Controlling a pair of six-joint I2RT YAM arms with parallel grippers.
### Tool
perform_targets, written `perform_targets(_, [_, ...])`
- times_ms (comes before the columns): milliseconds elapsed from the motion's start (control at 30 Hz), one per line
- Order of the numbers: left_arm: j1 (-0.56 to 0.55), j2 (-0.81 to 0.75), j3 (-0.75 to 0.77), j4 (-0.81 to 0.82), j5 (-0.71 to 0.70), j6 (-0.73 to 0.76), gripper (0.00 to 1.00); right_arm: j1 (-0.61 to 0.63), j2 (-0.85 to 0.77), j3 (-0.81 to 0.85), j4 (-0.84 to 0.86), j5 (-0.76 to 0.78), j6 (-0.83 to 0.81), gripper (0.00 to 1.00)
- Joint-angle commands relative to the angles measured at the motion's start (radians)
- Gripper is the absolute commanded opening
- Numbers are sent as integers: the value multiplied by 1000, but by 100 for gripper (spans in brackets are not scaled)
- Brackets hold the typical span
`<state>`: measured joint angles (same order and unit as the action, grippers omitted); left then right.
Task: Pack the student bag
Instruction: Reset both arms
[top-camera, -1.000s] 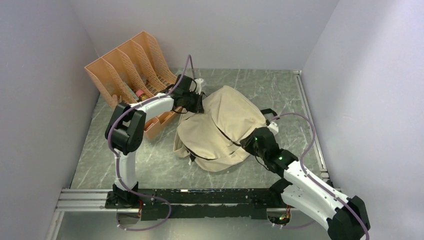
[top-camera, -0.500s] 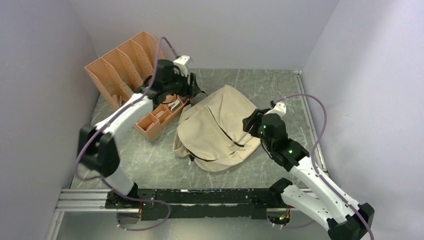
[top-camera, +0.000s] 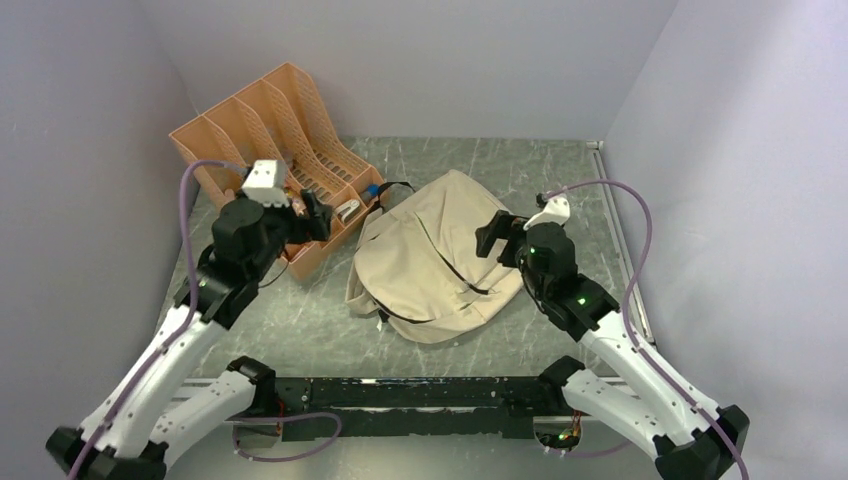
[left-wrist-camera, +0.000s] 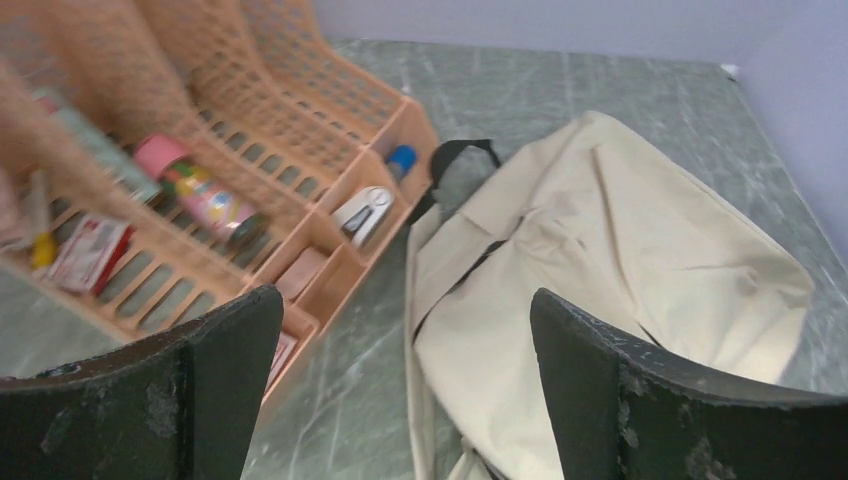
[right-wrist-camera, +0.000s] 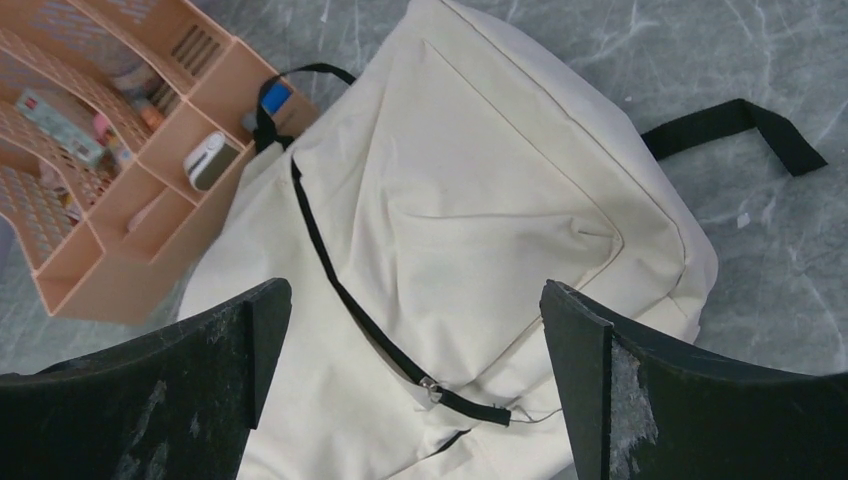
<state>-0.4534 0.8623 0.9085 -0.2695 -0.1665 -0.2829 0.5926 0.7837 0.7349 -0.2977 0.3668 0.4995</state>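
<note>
The student bag (top-camera: 430, 255), a soft beige backpack, lies flat in the middle of the table with its black zipper (right-wrist-camera: 350, 300) closed. In the left wrist view the student bag (left-wrist-camera: 600, 250) fills the right half. My left gripper (top-camera: 308, 212) hovers open above the organizer's front corner, left of the bag, and the left gripper (left-wrist-camera: 403, 298) holds nothing. Above the bag's right side my right gripper (top-camera: 495, 232) hangs open. The right gripper (right-wrist-camera: 415, 288) is empty, with the zipper pull (right-wrist-camera: 430, 385) below it.
An orange file organizer (top-camera: 270, 130) stands at the back left, touching the bag's top. Its front trays hold a stapler (left-wrist-camera: 362, 210), a blue item (left-wrist-camera: 401, 158) and a small pink item (left-wrist-camera: 195, 185). A black strap (right-wrist-camera: 735, 125) lies on the table right of the bag. Walls enclose three sides.
Both grippers opened and let go of the bag. The left arm pulled up and to the left; the right arm lifted up off the bag's right edge.
</note>
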Motion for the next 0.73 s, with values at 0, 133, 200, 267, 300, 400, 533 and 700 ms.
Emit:
perform_targets(0, [4, -125, -51, -156, -230, -69, 97, 0, 56, 34, -36, 17, -2, 100])
perform_targets(133, [4, -218, -86, -227, -298, -89, 97, 0, 110, 96, -101, 6, -72, 100])
perform_targets(200, [4, -263, -107, -245, -315, -99, 97, 0, 111, 103, -106, 2, -92, 100])
perform_targets(267, [4, -306, -133, -258, -335, -113, 97, 0, 89, 75, -74, 11, -86, 100])
perform_targets(300, [4, -326, -147, -262, -338, -113, 97, 0, 74, 58, -59, 5, -85, 100])
perform_targets(400, [4, -368, -166, -252, -345, -118, 97, 0, 22, 10, -20, -23, -96, 100])
perform_targets(533, [4, -381, -168, -257, -351, -121, 97, 0, -47, -38, 23, -25, -105, 100])
perform_targets(700, [4, -368, -165, -267, -357, -128, 97, 0, -58, -45, 33, -8, -120, 100])
